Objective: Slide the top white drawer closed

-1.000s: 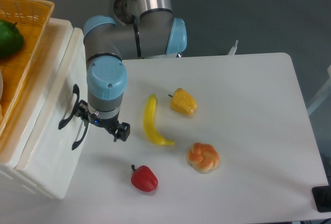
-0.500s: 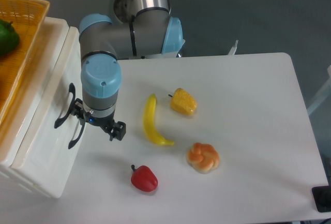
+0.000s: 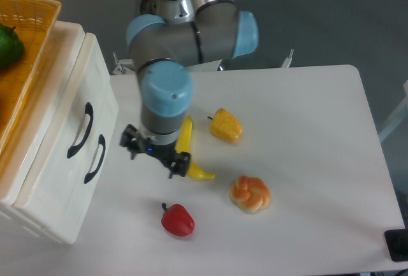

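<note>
Two drawers: the top white drawer (image 3: 60, 113) and the lower drawer (image 3: 70, 180) sit stacked at the left table edge, fronts facing the arm.
Task object position: top white drawer front reads nearly flush with the lower drawer front; judged closed or almost closed.
Handle: the curved black handle (image 3: 81, 130) lies on the top drawer front, with nothing touching it.
Tool position: the gripper (image 3: 157, 156) is well apart from the handle, to its right, above the table (image 3: 306, 129) and just beside the banana (image 3: 187, 152).
Tool state: fingers stand apart, grasping nothing.
Step technique: check the seam between the two fronts; if a gap shows, press flat on the front beside the handle, pushing straight along the slide axis, not at an angle.
Retreat: keep clear of the banana and the red pepper (image 3: 177, 219).
Hidden: cabinet body and drawer interior cut off at left; orange wicker basket (image 3: 29, 46) partly out of frame; any residual gap too fine to judge.
</note>
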